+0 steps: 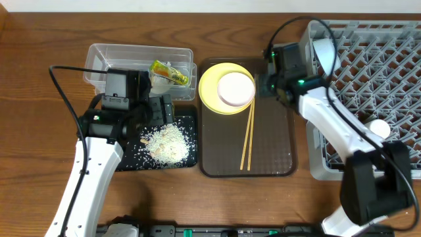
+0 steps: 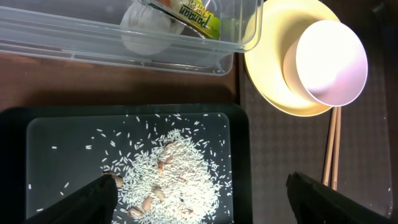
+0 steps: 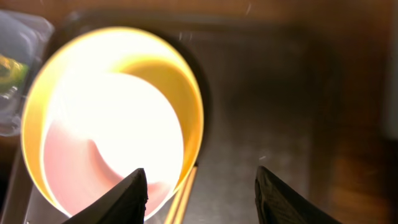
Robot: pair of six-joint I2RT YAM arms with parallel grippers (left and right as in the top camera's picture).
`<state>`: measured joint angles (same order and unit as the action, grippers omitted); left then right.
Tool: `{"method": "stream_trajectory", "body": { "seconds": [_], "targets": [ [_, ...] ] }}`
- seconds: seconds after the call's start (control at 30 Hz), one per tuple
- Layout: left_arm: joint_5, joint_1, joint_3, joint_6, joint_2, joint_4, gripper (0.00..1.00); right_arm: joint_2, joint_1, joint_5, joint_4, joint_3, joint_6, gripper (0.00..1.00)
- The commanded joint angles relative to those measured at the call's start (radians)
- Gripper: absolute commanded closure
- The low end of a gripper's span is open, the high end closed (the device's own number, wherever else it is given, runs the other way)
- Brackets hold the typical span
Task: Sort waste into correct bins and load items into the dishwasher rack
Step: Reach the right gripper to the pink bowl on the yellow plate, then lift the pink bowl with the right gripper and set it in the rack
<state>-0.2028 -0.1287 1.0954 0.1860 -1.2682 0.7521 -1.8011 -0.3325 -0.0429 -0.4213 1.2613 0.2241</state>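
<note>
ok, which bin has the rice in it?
The shallow black tray: rice is heaped on it. The clear tub holds the snack wrapper instead.

1 wooden table (image 1: 39, 85), warm brown, grain running lengthwise, fills nearly whole view. Pale strip (image 1: 164, 4) beyond far edge; wall or floor, cannot tell. Dark rail (image 1: 217, 231) along near edge. Light bright, from above; shadows soft.

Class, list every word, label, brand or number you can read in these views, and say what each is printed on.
Snack wrapper in the clear tub: one dark word on its yellow part, seemingly starting "Po"; the rest is too blurred to read.
Smaller print beside it: too small to read.
No other readable text in any view.
</note>
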Motion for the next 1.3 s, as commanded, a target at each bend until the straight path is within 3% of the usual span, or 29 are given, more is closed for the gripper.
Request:
{"method": "stream_trajectory", "body": {
  "seconds": [0.0,0.13,0.2,0.27,0.33,0.53,0.9,1.1,1.27],
  "targets": [
    [0.006,0.003,0.008,0.002,-0.006,0.003,0.11,-0.07,-0.022,-0.04,0.01,-0.011,0.092,0.49],
    [0.006,0.003,0.008,0.002,-0.006,0.003,0.11,-0.143,-0.027,-0.04,0.044,-0.011,0.163,0.58],
    [0.006,0.003,0.008,0.003,-0.006,0.003,0.11,-0.167,-0.029,-0.041,0.062,-0.011,0.192,0.71],
    [0.006,0.003,0.008,0.002,-0.006,0.003,0.11,-0.178,-0.03,-0.04,0.074,-0.011,0.209,0.9],
    [0.006,0.003,0.008,0.002,-0.006,0.004,0.11,-0.174,-0.029,-0.037,0.09,-0.01,0.209,0.98],
    [0.006,0.003,0.008,0.002,-0.006,0.007,0.11,-0.08,-0.002,0.024,0.096,-0.01,0.18,0.99],
    [0.006,0.003,0.008,0.002,-0.006,0.006,0.11,0.248,0.15,0.403,0.065,-0.01,-0.107,0.99],
    [0.006,0.003,0.008,0.002,-0.005,0.006,0.11,0.261,0.277,0.674,0.124,-0.01,-0.344,0.99],
    [0.006,0.003,0.008,0.002,-0.006,0.006,0.11,0.21,0.365,0.918,0.285,-0.01,-0.491,0.99]
  ]
}}
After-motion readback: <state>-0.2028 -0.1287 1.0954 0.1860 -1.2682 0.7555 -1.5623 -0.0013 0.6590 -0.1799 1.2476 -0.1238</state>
